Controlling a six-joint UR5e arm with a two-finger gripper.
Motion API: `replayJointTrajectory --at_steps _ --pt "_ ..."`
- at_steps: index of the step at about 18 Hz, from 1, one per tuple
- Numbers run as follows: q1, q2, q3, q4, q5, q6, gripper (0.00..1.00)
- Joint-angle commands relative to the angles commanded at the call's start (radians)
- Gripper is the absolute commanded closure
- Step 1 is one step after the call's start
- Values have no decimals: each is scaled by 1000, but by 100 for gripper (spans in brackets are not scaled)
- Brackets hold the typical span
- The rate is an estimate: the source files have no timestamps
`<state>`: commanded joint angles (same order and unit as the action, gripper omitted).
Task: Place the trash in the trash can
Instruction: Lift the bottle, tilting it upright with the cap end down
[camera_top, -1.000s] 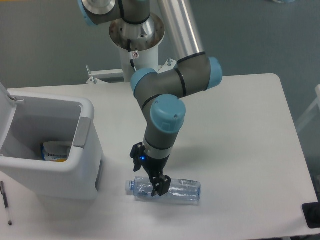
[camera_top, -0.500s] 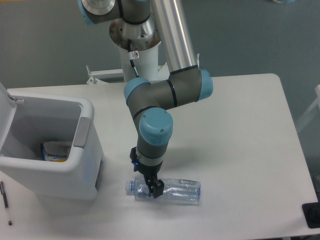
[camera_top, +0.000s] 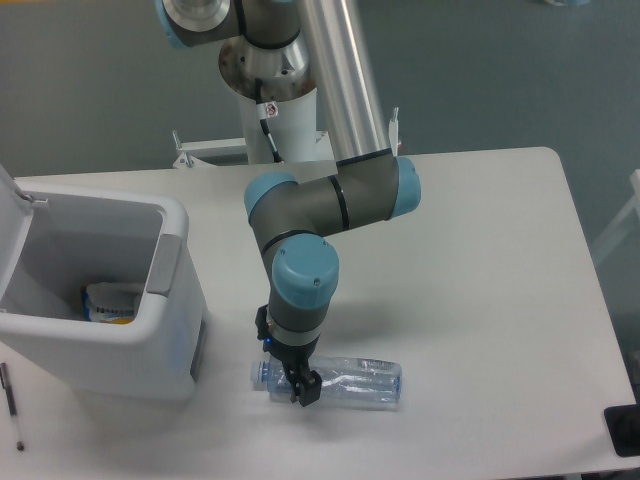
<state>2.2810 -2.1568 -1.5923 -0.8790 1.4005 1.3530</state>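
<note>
Claw (camera_top: 297, 384) low over the bench (camera_top: 480, 300), pointing down at the neck end of the bottle (camera_top: 330, 380), lower centre of the frame. Dark fingers straddle the clear plastic just beside the pale-blue cap (camera_top: 258, 374); whether they press on it or only bracket it, cannot tell. Bottle lies on its side on the white surface, cap toward the left, body running right. Above the claw, the wrist shows a pale-blue end cap, and grey arm segments climb to the base post at upper centre. Left of the bottle and near it stands the trash can (camera_top: 170, 330), white with a grey side panel, its lid (camera_top: 12, 200) tipped open at the far left edge of the frame. Inside the can, low near the middle, a packet (camera_top: 108, 302) with blue and yellow print; detail too small to read. A thin pen-like rod (camera_top: 10, 405) lies on the bench at lower left, in front of the can. A dark flat object (camera_top: 625, 430) sits at the lower right corner, cut by the frame edge.
</note>
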Motion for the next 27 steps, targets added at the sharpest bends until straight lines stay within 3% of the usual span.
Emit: replayJointTrajectory --at_steps 10,20,27 --pt "-31 -57 55 -2 91 -80 8" --pt "-37 -58 60 -3 94 -130 33" --pt "-37 -48 64 -3 94 -175 42"
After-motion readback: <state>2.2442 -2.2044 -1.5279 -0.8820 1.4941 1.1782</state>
